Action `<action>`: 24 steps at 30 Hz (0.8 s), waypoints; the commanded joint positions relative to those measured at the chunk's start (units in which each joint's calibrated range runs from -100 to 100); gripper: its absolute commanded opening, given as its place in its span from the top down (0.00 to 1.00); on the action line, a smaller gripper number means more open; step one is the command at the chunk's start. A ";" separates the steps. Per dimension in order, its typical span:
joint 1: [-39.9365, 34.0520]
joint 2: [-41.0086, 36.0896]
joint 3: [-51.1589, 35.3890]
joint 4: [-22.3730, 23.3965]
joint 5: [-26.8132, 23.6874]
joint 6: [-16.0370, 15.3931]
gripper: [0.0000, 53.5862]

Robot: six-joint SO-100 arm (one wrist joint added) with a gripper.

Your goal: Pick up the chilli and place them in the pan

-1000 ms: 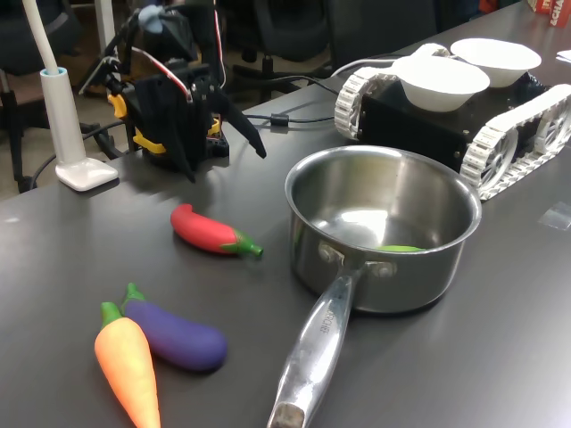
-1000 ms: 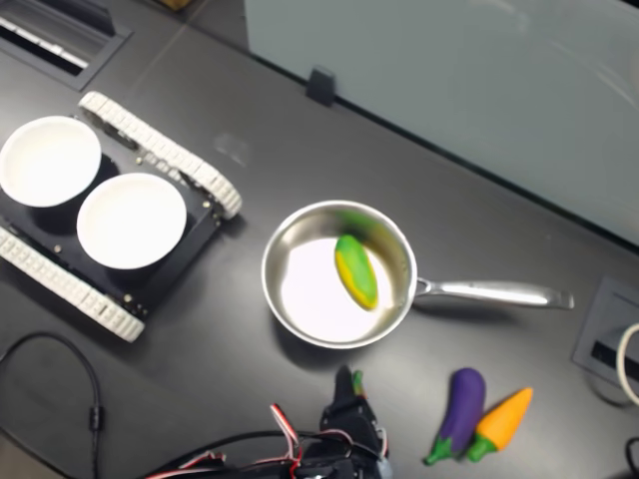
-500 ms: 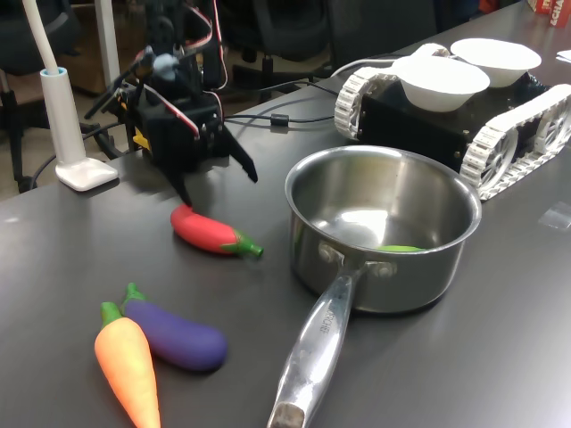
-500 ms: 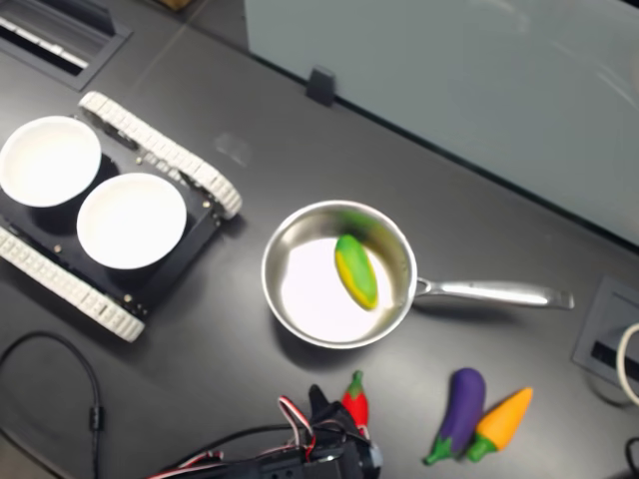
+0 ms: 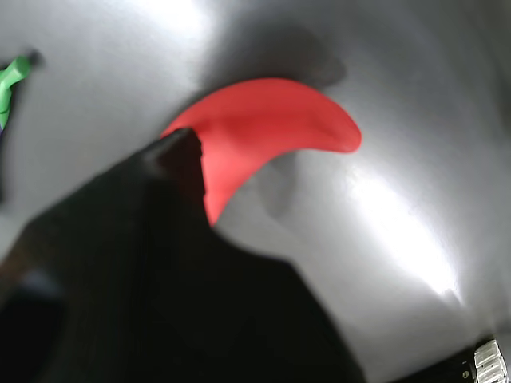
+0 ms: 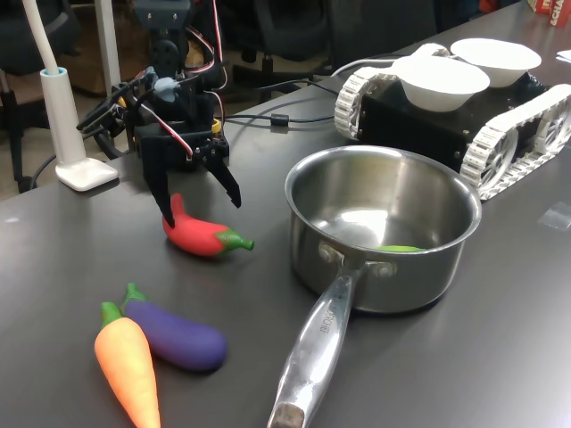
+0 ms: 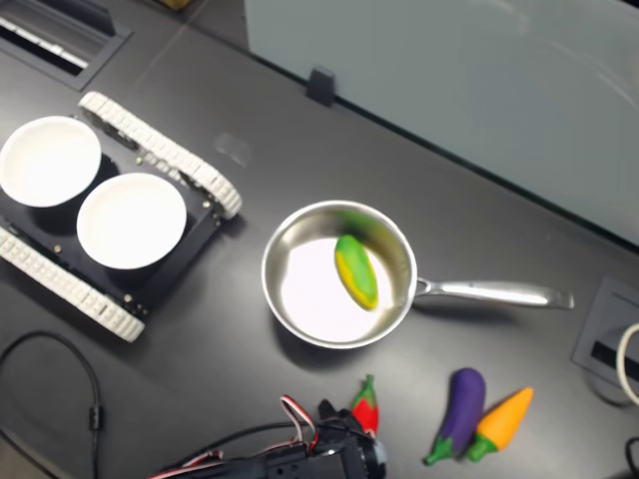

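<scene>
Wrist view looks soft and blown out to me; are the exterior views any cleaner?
Wrist view: the chilli is blurred, the dark tool fills the foreground, and glare streaks the table. First exterior view: sharp, reflections only in the pan. Second exterior view: evenly lit, slightly soft.

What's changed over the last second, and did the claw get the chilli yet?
The claw has come down, open, astride the plump red toy chilli, one finger touching it. The chilli shifted slightly toward the first exterior view's left; not gripped. The shiny steel saucepan, purple eggplant and orange carrot stayed put.
</scene>
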 commanded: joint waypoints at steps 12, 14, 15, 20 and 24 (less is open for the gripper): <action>-0.86 -2.80 1.54 -1.84 0.59 2.21 0.31; -0.75 -2.97 2.08 -2.19 0.68 2.21 0.31; -0.75 -3.05 2.54 -2.36 0.68 2.21 0.31; -0.75 -3.39 5.72 -5.26 0.73 3.30 0.32; 0.40 -3.90 9.35 -9.26 1.37 4.05 0.32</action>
